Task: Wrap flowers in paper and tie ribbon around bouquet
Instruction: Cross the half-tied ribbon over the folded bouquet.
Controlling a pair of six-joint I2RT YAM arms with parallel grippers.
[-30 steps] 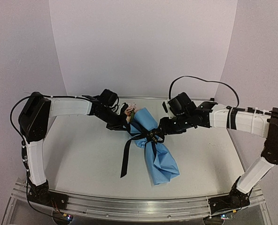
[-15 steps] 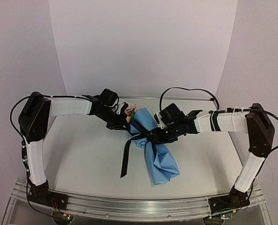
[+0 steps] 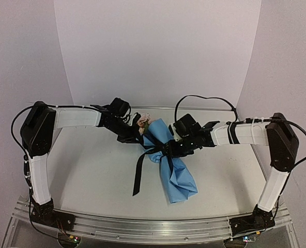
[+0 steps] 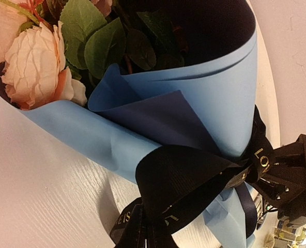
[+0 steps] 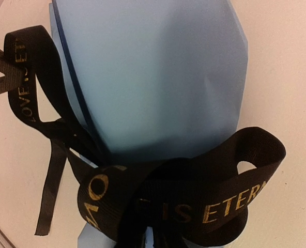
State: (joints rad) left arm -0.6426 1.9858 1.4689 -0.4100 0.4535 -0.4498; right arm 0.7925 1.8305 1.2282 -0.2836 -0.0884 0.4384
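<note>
1. The bouquet (image 3: 169,160) lies on the white table (image 3: 86,175) near its middle, slanted, with the flower end far-left and the tail end near-right.
2. The paper (image 4: 204,98) shows its light blue face outside and dark navy inside, rolled into a cone. Its creased lower end flares out toward the near edge.
3. The flowers (image 4: 34,64) are pale pink roses with green leaves (image 4: 106,44), and they poke out of the cone's far-left mouth.
4. The ribbon (image 5: 194,206) is black with gold lettering. It bands the cone at its waist and stands up in loose loops there. One long tail trails across the table to the near-left.
5. The left gripper (image 3: 135,137) sits just beside the flower end. Its jaws are closed, and ribbon strands bunch toward it at the bottom of the left wrist view. The fingers themselves are just in frame.
6. The right gripper (image 3: 169,149) is down at the ribbon band, on the right side of the waist. I cannot tell whether its jaws are apart or closed, because the ribbon loops fill the right wrist view.
</note>
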